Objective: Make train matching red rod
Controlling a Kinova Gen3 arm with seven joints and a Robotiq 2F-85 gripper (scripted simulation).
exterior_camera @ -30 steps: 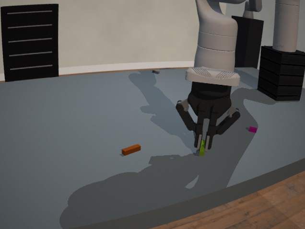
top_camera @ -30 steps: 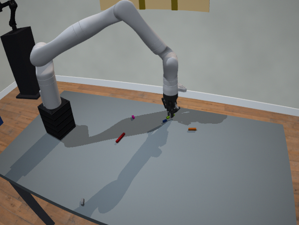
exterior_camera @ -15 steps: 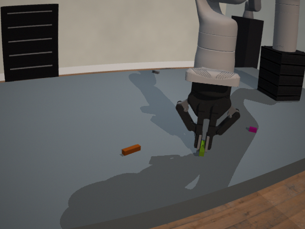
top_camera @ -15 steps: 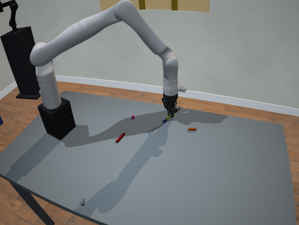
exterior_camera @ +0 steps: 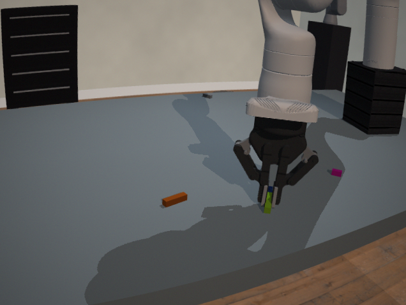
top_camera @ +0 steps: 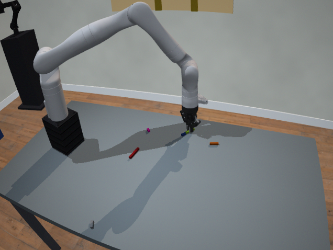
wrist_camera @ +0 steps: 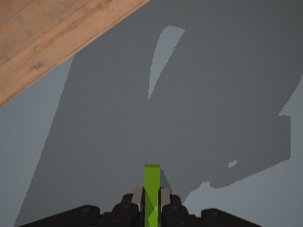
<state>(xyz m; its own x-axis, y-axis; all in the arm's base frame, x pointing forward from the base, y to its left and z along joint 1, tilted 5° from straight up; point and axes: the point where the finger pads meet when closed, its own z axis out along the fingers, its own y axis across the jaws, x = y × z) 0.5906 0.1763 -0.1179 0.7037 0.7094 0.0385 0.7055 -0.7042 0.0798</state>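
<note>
Clamped on one lime rod near the frame's centre, the claw hangs low over the surface. Left to right lie one grey rod, one red, one magenta, one blue, one orange.

You're looking at a grey table on a wooden floor. Taking the top view as your clock, the red rod lies near the centre, the magenta rod at its 1 o'clock, the orange rod at its 3, and the grey rod far toward 7, by the near edge.
</note>
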